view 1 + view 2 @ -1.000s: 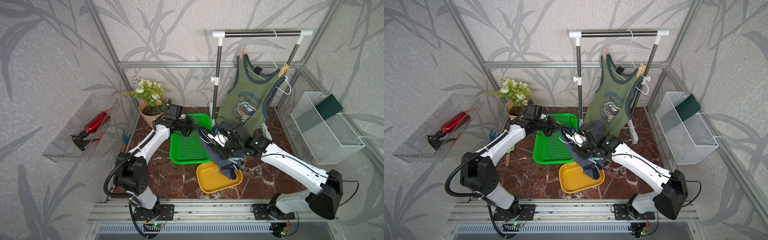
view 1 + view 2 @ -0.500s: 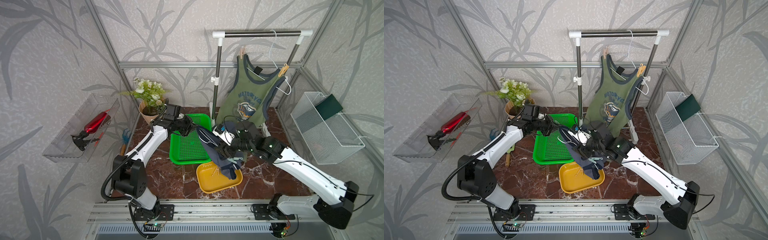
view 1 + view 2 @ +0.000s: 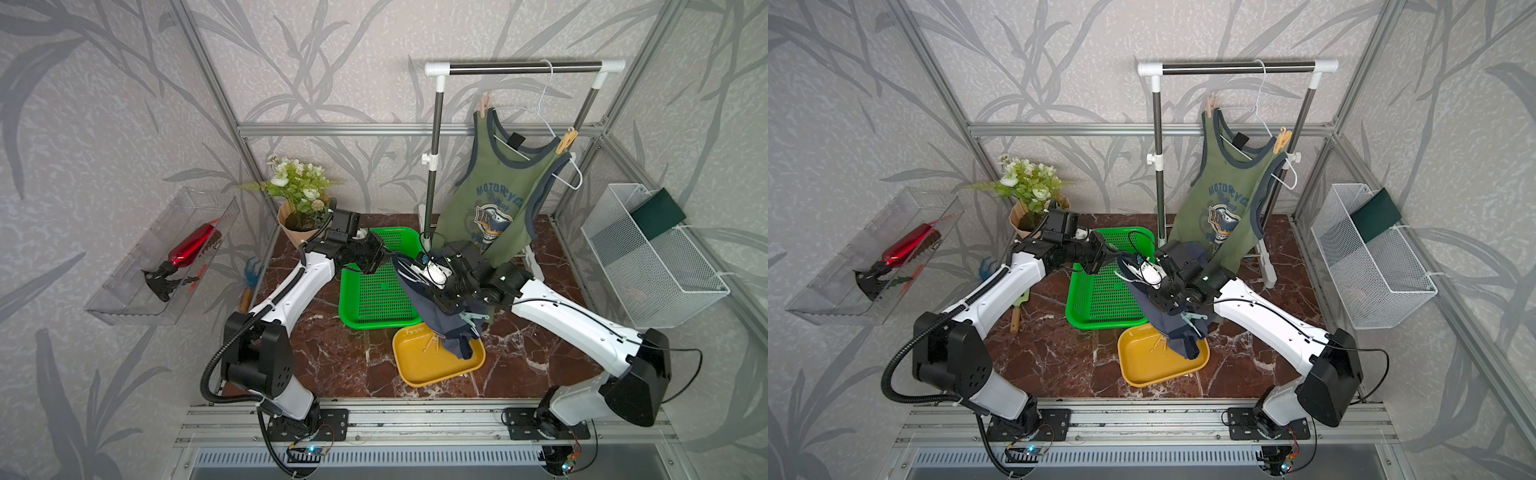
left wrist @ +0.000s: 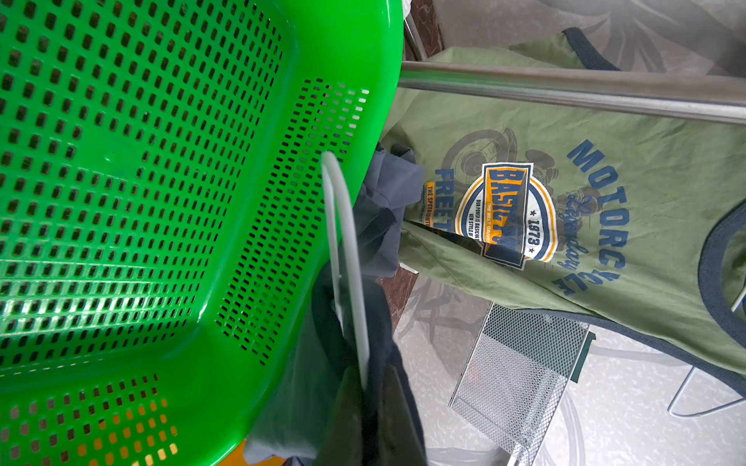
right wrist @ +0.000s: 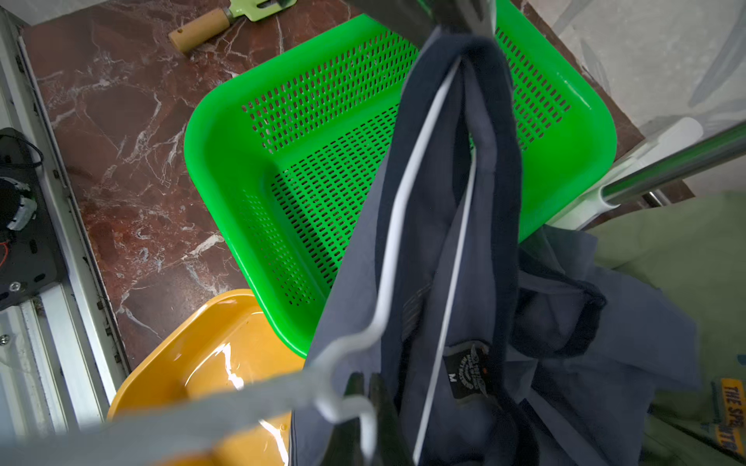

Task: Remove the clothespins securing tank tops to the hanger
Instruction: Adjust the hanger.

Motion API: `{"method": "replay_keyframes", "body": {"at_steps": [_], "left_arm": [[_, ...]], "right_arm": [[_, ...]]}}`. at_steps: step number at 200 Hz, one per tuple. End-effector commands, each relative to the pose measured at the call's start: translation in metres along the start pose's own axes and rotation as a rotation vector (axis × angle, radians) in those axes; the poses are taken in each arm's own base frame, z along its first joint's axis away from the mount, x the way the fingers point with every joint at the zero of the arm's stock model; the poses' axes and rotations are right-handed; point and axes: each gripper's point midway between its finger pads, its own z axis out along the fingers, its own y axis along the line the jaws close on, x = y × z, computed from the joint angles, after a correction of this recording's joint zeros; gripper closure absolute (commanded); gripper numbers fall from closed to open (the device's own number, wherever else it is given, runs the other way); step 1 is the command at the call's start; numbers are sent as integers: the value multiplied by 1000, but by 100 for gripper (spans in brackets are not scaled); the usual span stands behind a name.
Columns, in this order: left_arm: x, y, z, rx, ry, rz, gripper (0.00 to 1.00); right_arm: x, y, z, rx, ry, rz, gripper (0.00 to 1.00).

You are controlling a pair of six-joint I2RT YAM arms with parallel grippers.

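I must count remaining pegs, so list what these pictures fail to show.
Right hand: blurred at the right wrist view's edge; but it grips the white hanger.
Teal clothespin: small in both top views, but clipped to the blue top.
Yellow tray: blue top covers part in top views.

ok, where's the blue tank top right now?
In both top views the slate-blue tank top hangs mid-table on its white hanger. Its lower end is over the yellow tray, beside the green basket.
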Motion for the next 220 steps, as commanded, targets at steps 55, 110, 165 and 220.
{"method": "replay_keyframes", "body": {"at_steps": [55, 110, 165, 220], "left_arm": [[21, -3, -32, -68, 50, 203, 41], [30, -20, -54, -81, 60, 293, 44], [42, -15, -53, -113, 156, 317, 67], [39, 4, -65, -208, 114, 350, 62]], "right_arm": [[-40, 29, -47, -203, -166, 27, 100], [-56, 41, -57, -375, -245, 72, 100], [-70, 34, -50, -480, -269, 106, 100], [-74, 25, -46, -488, -265, 127, 100]]}}
